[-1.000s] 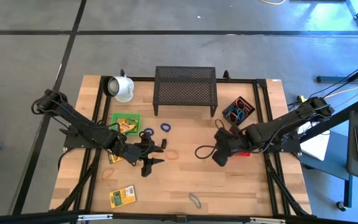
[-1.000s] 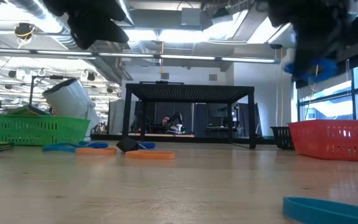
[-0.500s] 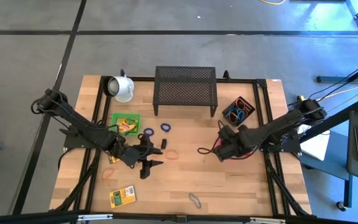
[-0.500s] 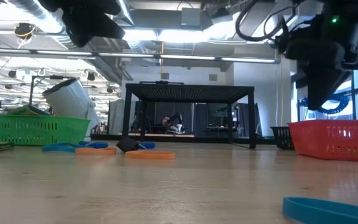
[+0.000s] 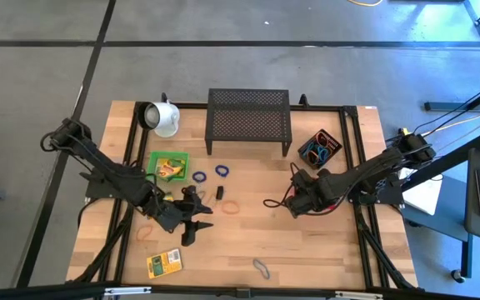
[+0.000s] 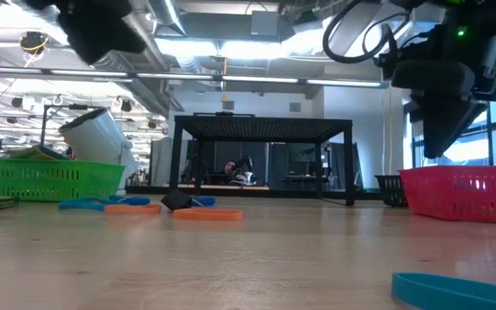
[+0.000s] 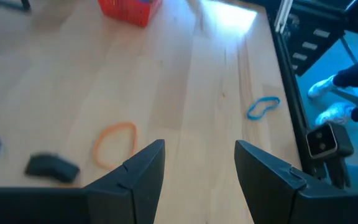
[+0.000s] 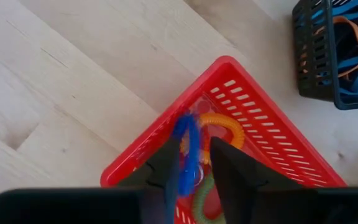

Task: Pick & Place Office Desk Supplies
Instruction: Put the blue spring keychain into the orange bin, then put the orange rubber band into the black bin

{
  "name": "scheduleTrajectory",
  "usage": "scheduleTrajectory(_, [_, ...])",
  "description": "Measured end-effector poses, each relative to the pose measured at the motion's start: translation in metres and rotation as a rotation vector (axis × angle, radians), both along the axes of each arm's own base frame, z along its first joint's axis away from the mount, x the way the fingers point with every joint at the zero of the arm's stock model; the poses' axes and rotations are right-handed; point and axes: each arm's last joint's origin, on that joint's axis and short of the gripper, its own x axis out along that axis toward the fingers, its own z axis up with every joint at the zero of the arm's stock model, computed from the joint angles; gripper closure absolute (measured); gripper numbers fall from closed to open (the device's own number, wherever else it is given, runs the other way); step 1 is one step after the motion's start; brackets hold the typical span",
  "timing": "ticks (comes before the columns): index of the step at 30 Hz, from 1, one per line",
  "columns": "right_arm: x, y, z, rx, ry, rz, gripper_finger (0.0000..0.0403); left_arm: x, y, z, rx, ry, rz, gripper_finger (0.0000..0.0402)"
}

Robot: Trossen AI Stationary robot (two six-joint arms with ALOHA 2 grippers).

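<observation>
My right gripper [image 8: 194, 163] points down over the red basket [image 8: 261, 111], its fingers a little apart. A blue rubber band [image 8: 187, 146] shows in the gap, above orange and green bands lying in the basket. My left gripper [image 5: 192, 225] hovers open over bare wood near the table's middle, touching nothing. On the table beyond it lie an orange band [image 5: 231, 206], a black clip [image 5: 219, 192] and two blue bands [image 5: 199, 177] [image 5: 221, 171]. A crayon box [image 5: 164, 263] lies flat near the front edge. My right gripper: the blue band [image 8: 185, 134] runs close along one finger [image 8: 169, 168] in the gap, over the basket's inside. I cannot tell whether it touches that finger or hangs free of it.
A green basket [image 5: 152, 158] with a crayon box, a white mug [image 5: 163, 118] and a black mesh rack [image 5: 248, 121] stand at the back. A black basket [image 5: 337, 142] of bands sits far right. An orange band [image 5: 146, 232] and a blue band [image 5: 261, 267] lie near the front.
My right gripper has sunk toward the red basket and tipped further downward. The blue band that hung below it in the low view has gone from sight there. My left gripper has drifted toward the table's near left.
</observation>
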Motion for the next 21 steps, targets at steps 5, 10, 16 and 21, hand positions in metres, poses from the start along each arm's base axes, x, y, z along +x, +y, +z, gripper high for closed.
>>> scheduleTrajectory(5, [0.0,0.0,0.0,0.0,0.0,0.001,0.0262,-0.011,-0.005,-0.007,-0.034,0.086,0.026,0.0213])
scheduleTrajectory(10, [0.0,0.0,0.0,-0.001,0.0,0.002,0.022,-0.025,-0.009,-0.016,-0.047,0.203,0.072,0.0213])
scheduleTrajectory(16, [0.0,0.0,0.0,-0.001,0.0,0.002,0.0201,-0.046,-0.01,-0.026,-0.062,0.35,0.172,0.0213])
scheduleTrajectory(21, [0.001,0.0,0.0,0.001,-0.009,0.002,0.0204,-0.067,-0.012,-0.034,-0.155,0.551,0.26,0.0213])
